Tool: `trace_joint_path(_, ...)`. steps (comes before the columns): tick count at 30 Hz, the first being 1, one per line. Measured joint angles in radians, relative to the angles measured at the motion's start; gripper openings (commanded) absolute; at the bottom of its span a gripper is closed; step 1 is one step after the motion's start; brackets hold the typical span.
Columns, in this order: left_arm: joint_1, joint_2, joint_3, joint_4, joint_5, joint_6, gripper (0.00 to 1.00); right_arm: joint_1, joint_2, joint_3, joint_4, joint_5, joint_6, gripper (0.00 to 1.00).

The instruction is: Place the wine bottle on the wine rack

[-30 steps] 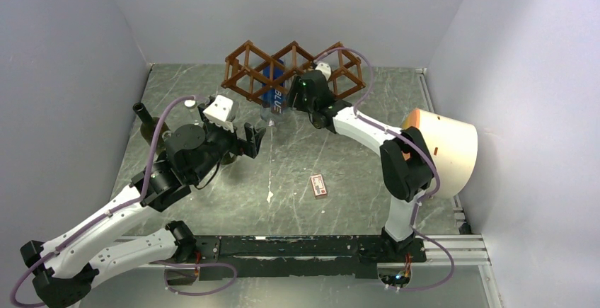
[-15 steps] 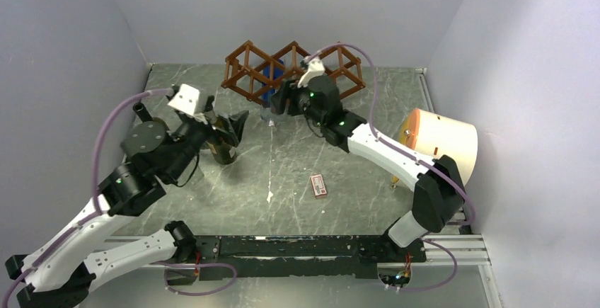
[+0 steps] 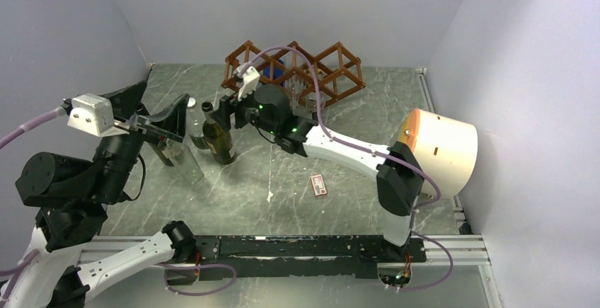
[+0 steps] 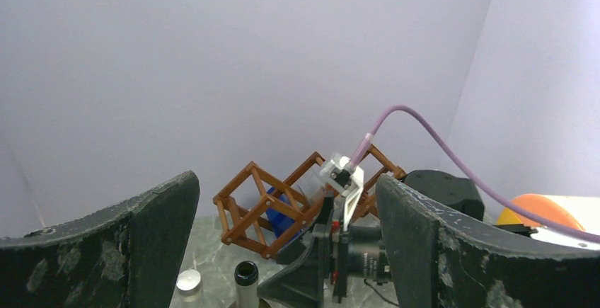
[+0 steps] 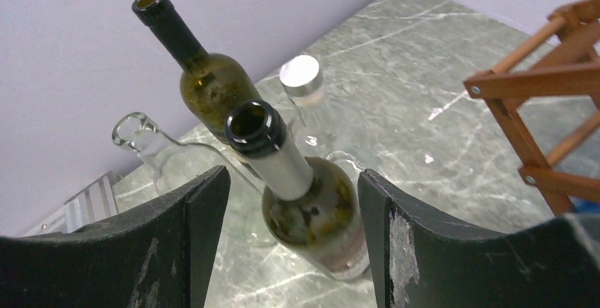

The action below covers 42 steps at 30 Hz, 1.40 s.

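Right wrist view: dark green glass wine bottle (image 5: pixel 308 205), upright on table (image 5: pixel 424 110), being flanked untouched by parted right gripper (image 5: pixel 293 177). Top view: blue-labelled bottle (image 3: pixel 272 73) being cradled in reddish-brown wooden lattice wine rack (image 3: pixel 332 67). Empty left gripper (image 4: pixel 286 180) being held wide.

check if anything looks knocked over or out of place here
No bottle looks tipped over; one clear glass bottle stands on the table left of the standing dark bottle. A small red box lies loose mid-table. Nothing looks spilled or broken.
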<state>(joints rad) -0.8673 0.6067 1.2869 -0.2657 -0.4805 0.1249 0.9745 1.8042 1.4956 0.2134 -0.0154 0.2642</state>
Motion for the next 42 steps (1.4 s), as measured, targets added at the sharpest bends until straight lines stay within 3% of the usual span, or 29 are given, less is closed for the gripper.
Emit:
trace_joint_path(5, 0.000, -0.008, 0.002, -0.006, -0.014, 0.010, 0.98, 0.027, 0.108, 0.101, 0.005, 0.006, -0.033, 0.70)
trace_joint_path(9, 0.000, -0.008, 0.002, -0.018, -0.021, 0.010, 0.98, 0.036, 0.172, 0.149, -0.004, 0.004, -0.076, 0.61)
trace_joint_path(16, 0.000, -0.010, -0.004, -0.019, -0.036, 0.014, 0.97, 0.048, 0.203, 0.177, -0.006, 0.017, -0.170, 0.18)
trace_joint_path(20, 0.000, -0.016, -0.027, -0.018, -0.042, 0.025, 0.96, 0.065, 0.181, 0.127, 0.045, 0.056, -0.210, 0.05)
trace_joint_path(24, 0.000, -0.016, -0.048, -0.017, -0.048, 0.026, 0.96, 0.101, 0.122, 0.042, 0.074, 0.124, -0.265, 0.00)
trace_joint_path(33, 0.000, -0.015, -0.127, -0.016, -0.047, -0.014, 0.96, 0.120, -0.129, -0.219, 0.079, 0.251, -0.299, 0.00)
trace_joint_path(42, 0.000, 0.008, -0.347, 0.037, 0.004, -0.249, 0.99, 0.117, -0.455, -0.466, 0.010, 0.430, -0.280, 0.00)
